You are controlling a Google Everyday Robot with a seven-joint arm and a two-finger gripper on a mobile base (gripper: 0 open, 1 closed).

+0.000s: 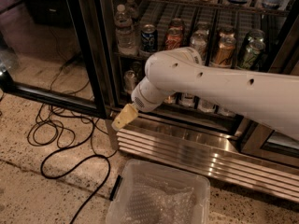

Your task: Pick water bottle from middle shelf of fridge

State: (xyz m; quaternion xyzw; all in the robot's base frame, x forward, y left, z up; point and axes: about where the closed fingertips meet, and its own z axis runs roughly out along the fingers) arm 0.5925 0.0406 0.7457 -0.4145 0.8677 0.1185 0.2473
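Observation:
The water bottle (pixel 124 29), clear and ribbed with a white cap, stands at the left end of the middle shelf (pixel 140 54) of the fridge (pixel 187 146). Soda cans (pixel 148 36) stand to its right on the same wire rack. My gripper (pixel 124 117) hangs low in front of the fridge's bottom left corner, well below the bottle and apart from it. Its tan tip points down and to the left. My thick white arm (pixel 210 87) crosses in front of the shelves and hides part of the cans.
The black-framed glass door (pixel 88 55) stands open at the left. A clear plastic bin (pixel 159 197) sits on the floor below the louvred base. Black cables (pixel 60 139) loop on the speckled floor at the left. More cans (pixel 131 78) stand on the lower shelf.

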